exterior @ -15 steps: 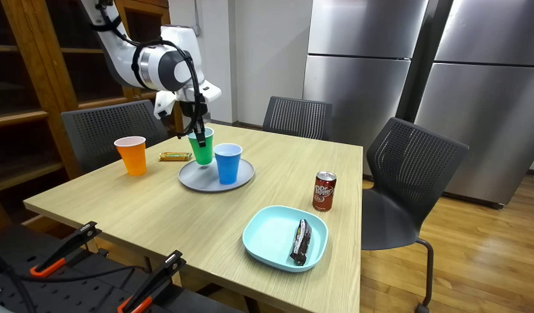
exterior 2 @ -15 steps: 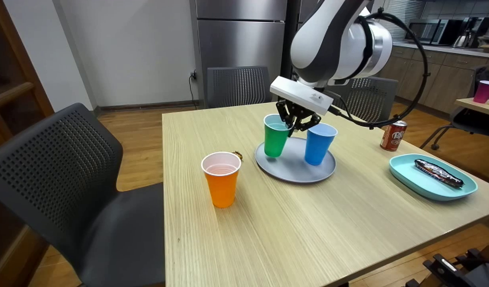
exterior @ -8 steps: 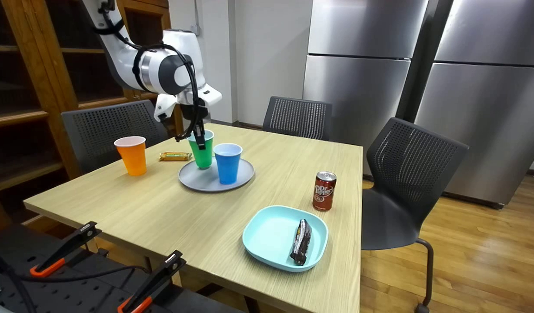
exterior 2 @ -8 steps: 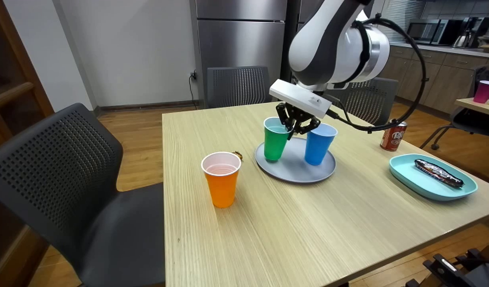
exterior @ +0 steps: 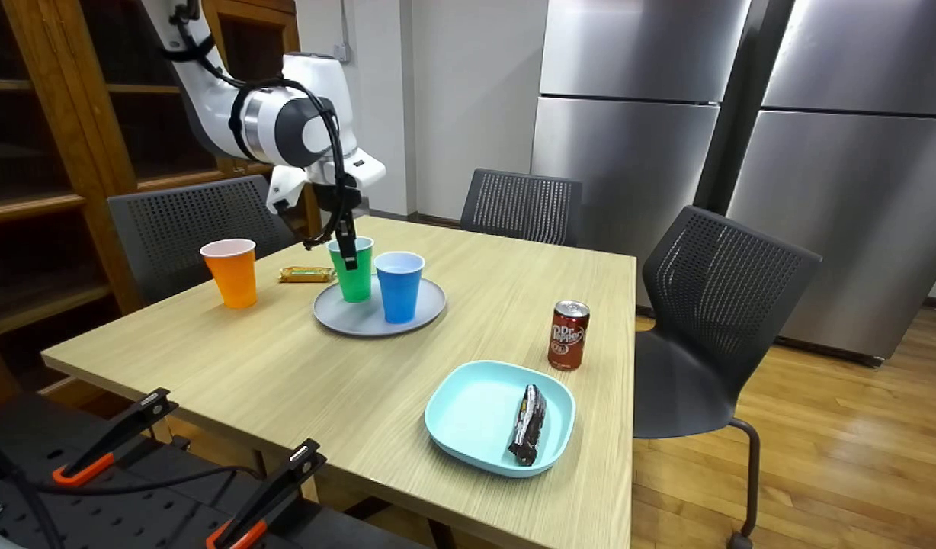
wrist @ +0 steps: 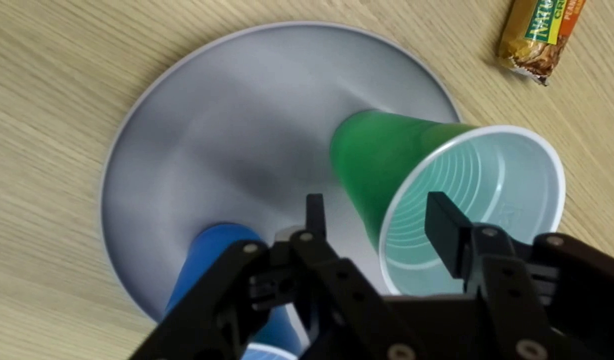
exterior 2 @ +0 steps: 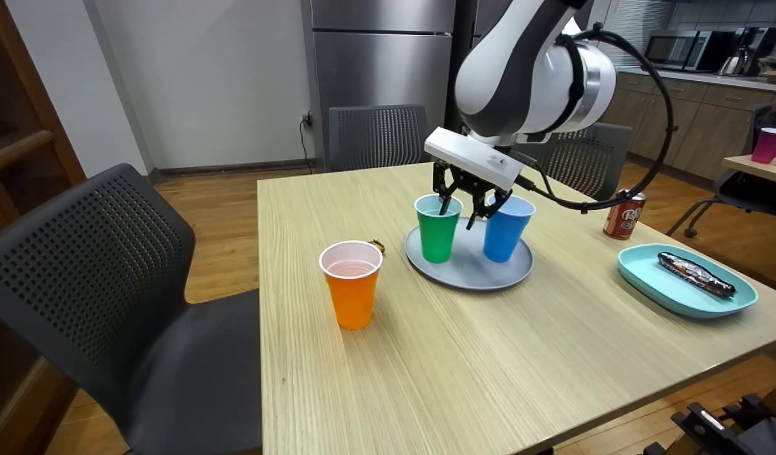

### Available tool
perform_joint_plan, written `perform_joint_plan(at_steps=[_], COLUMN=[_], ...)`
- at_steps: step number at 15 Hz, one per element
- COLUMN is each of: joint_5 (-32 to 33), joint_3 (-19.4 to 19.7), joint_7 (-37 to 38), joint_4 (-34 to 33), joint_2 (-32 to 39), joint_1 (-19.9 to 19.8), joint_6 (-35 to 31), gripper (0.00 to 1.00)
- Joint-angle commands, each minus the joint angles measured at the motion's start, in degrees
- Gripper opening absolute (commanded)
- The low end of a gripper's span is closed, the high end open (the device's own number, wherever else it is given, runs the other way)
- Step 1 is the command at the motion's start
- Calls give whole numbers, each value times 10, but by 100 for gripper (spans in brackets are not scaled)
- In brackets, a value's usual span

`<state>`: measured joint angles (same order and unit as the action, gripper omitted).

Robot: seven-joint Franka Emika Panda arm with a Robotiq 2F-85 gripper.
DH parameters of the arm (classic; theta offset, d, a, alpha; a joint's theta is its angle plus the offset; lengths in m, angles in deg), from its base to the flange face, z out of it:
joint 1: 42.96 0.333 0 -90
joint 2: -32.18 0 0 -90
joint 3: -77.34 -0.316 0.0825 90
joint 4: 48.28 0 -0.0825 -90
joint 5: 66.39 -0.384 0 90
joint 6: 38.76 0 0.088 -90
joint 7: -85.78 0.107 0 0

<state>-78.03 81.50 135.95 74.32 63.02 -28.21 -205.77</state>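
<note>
Above the plate, the pincer stands moderately wide and grips nothing, one finger inside the mouth of the green cup and the other outside it, so the cup's wall runs between them. That cup stands upright on the plate, its long axis vertical, beside the blue cup. Around the plate, the pale wood worktop carries an orange cup, a snack bar and a soda can, with chairs and fridges beyond.
</note>
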Motion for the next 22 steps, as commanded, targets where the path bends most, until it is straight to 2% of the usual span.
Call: perform_joint_plan(at_steps=[1, 2, 3, 6, 9, 11, 16, 22], joint_5=[-11, -4, -2, 8, 12, 33, 88, 109], joint_3=[-16, -10, -11, 0, -5, 15, 22, -19], joint_7=[-13, -13, -15, -9, -18, -10, -11, -34], joint_4=[6, 18, 23, 48, 79, 100, 137, 142], joint_2=[-17, -30, -36, -65, -98, -117, -153, -154], joint_1=[-11, -3, -1, 17, 22, 48, 76, 82], joint_6=[2, -1, -3, -25, -42, -48, -41, -29], gripper=[88, 97, 100, 100, 100, 100, 100, 100])
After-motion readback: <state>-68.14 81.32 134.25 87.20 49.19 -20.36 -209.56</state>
